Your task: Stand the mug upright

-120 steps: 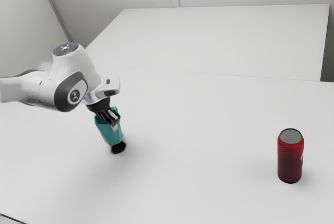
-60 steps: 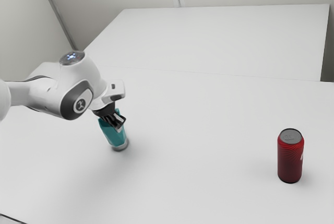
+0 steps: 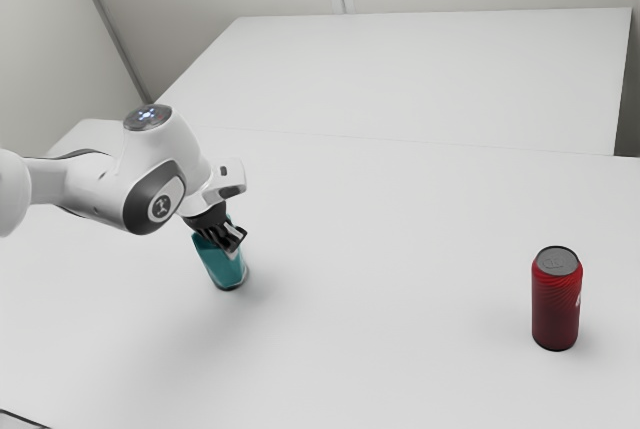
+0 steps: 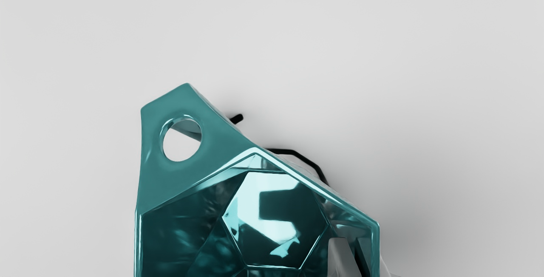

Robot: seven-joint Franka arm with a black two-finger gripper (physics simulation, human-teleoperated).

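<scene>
The gripper (image 3: pixel 232 241) is at the upper end of the teal mug (image 3: pixel 225 267) in the exterior view, shut on its wall. The mug leans a little, its lower end at the tabletop; whether its base rests flat I cannot tell. The wrist view looks into the open top of the faceted mug (image 4: pixel 182 98), whose handle has a round hole. There the gripper (image 4: pixel 362 253) has one finger inside the mug and the other outside, with the rim wall between them.
A red can (image 3: pixel 556 299) stands upright on the white table (image 3: pixel 390 249), well apart from the mug toward the exterior view's right. Behind it is another white surface (image 3: pixel 420 74).
My hand has moved down and slightly toward the exterior view's right with the mug. The mug leans less, and the dark gap under it has closed up. The can has not moved.
</scene>
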